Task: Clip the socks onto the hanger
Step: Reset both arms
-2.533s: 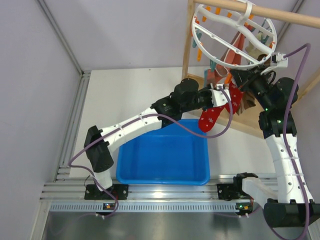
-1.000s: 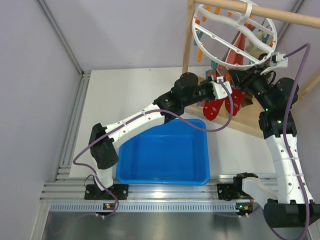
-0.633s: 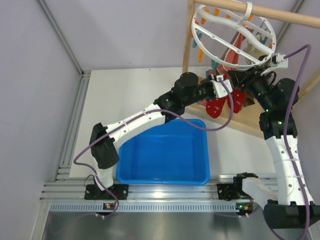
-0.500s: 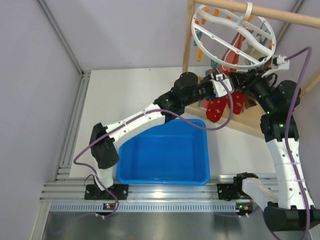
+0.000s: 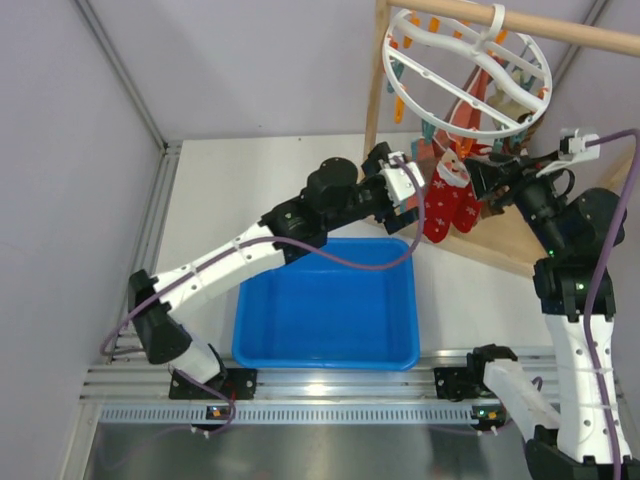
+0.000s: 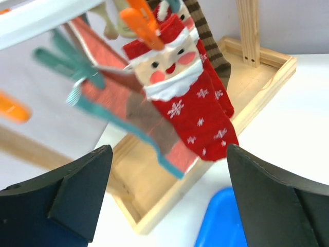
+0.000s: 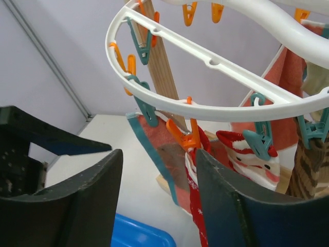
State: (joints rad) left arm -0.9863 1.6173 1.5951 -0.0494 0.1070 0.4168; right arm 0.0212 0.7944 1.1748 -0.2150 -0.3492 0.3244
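Two red Santa socks [image 6: 190, 98] hang side by side under near rim of hanger [image 7: 216, 110], one on orange clothespin [image 6: 144, 23], other on teal clothespin [image 7: 257, 141]. Just behind them under hanger, brown striped sock [image 6: 208, 41]. Beside Santa pair, salmon-pink sock [image 6: 118, 103] with teal trim. Below hanger to its left, left gripper [image 6: 168, 152]: fingers spread wide, nothing between, apart from socks. Below hanger to its right, right gripper [image 7: 158, 154]: fingers wide, empty. Well below hanger, blue bin [image 5: 325, 310].

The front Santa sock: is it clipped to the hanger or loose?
Clipped: an orange clothespin grips the Santa sock at its cuff.
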